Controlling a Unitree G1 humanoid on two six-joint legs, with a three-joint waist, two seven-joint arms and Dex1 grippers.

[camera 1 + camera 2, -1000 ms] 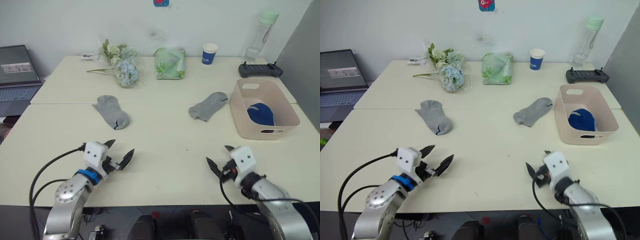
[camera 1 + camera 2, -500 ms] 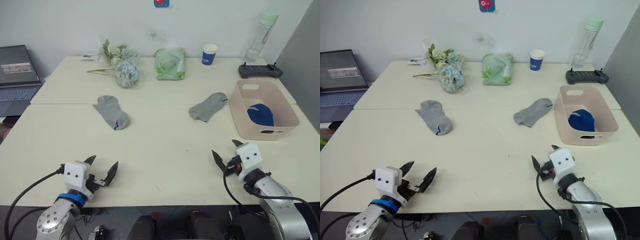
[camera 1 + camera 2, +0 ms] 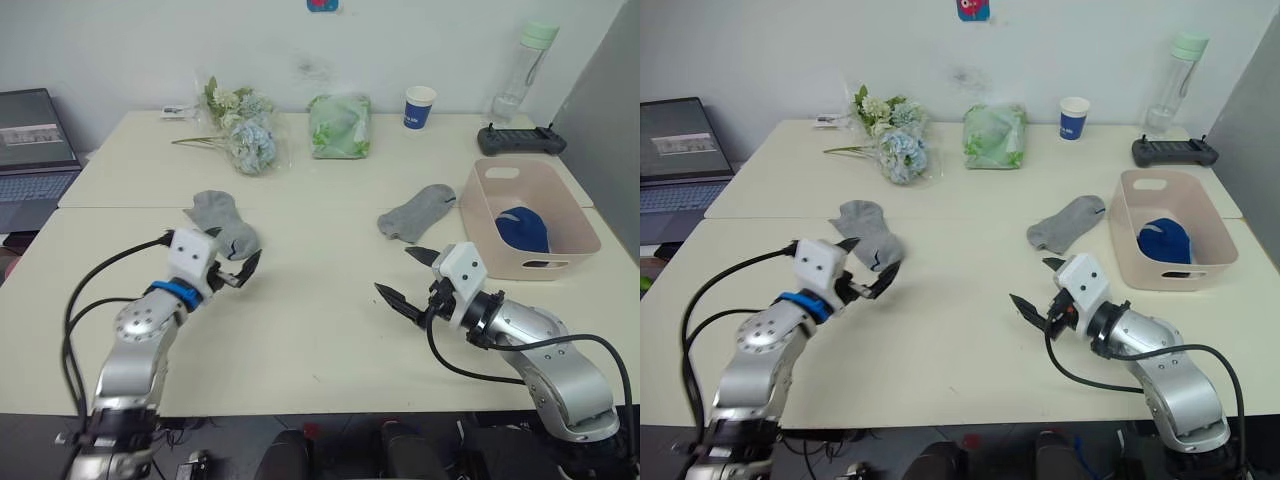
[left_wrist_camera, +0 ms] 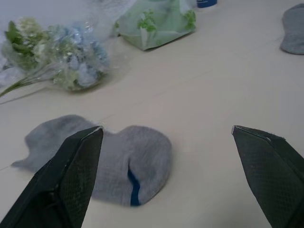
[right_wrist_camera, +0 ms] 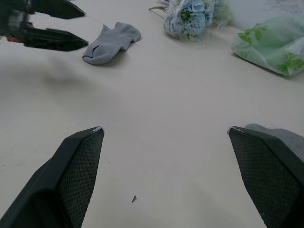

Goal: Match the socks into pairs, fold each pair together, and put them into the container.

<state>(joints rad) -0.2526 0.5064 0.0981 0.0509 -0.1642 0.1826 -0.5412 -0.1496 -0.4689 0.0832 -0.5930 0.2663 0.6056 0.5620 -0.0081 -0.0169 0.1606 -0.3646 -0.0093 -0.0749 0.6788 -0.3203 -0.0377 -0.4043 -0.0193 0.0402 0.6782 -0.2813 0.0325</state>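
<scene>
A: Head view: left gripper (image 3: 238,268) jaws spread, right at the near grey sock (image 3: 222,222). Right gripper (image 3: 408,274) jaws spread, empty, near the second grey sock (image 3: 416,212). Tub (image 3: 575,247) holds something blue.

B: Left wrist?

A: Sock (image 4: 102,160) flat on the surface (image 4: 223,85), framed between the fingers (image 4: 71,180), untouched.

B: Right wrist?

A: Bare surface ahead, second sock's edge (image 5: 280,137) to one side. Looks like the grey pair's pickup; next, lower and pinch each.
</scene>
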